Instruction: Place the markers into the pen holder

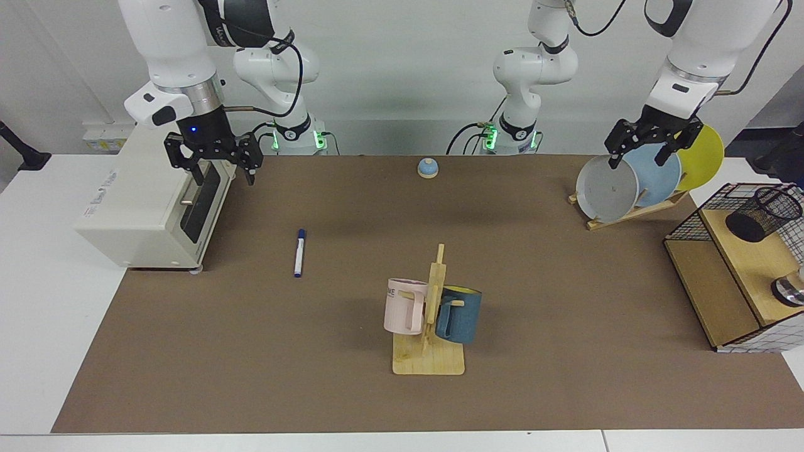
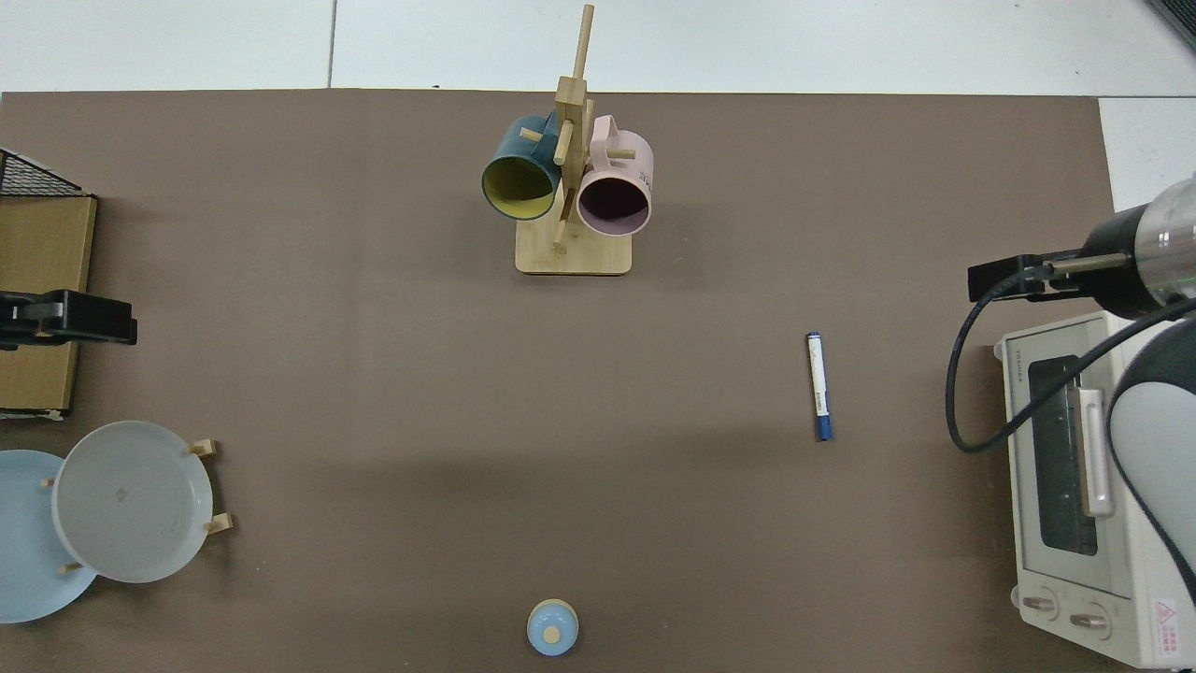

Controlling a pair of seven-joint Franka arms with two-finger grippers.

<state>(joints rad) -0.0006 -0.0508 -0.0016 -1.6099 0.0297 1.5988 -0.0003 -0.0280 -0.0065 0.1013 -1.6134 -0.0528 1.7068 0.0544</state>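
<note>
**Marker lies nearer the right arm, holder far across the table**

Nearest the camera in the facing view stands the wooden mug tree (image 1: 429, 351), a pink mug (image 1: 405, 306) and a blue mug (image 1: 460, 314) hung on its pegs; it plays no part yet.

Working across that view from its left: the toaster oven (image 1: 151, 207) sits at the table edge, and the right gripper (image 1: 213, 164) hangs above its front corner, fingers spread and holding nothing. Just beyond it, on the bare brown mat (image 1: 251, 351), lies the marker (image 1: 299, 252), flat, apart from everything else. Its long axis runs roughly toward and away from the camera, with the dark blue cap at the far end, toward the robot bases. From the right gripper it lies forward and a little inward, toward the table's middle, so this arm is clearly the nearer one; I judge the pick to be its job, with the fingers set across the barrel.

Farther along is a small blue bell-like knob (image 1: 428, 167), then the plate rack (image 1: 634, 182), where the left gripper (image 1: 641, 150) hovers, released and empty. Last, at the far side, the black mesh pen holder (image 1: 763, 213) rests tilted on the wire-and-wood shelf (image 1: 716, 282), well apart from the marker. The marker must cross the whole table, so a handover or long reach looks likely.
</note>
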